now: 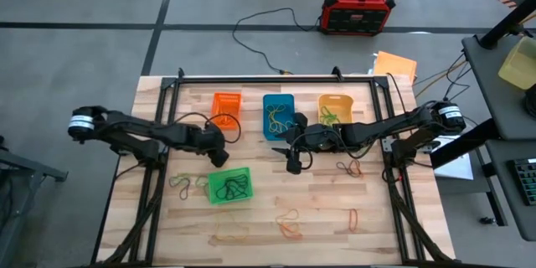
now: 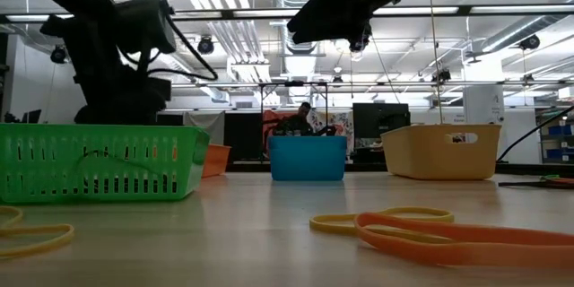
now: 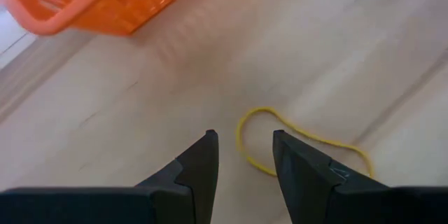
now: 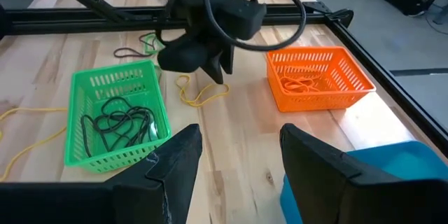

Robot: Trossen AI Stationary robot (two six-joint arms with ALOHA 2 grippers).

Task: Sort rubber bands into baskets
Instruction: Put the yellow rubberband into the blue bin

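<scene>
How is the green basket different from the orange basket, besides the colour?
The green basket holds a tangle of dark bands; the orange basket holds orange ones. From above, the green basket sits alone nearer the table's middle, slightly askew, while the orange basket stands in the back row beside the blue basket. Both are small slotted plastic trays.

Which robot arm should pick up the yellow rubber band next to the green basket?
Probably the left. Its open claw hangs right over the yellow band; the right claw sits farther away, below the blue basket.
</scene>
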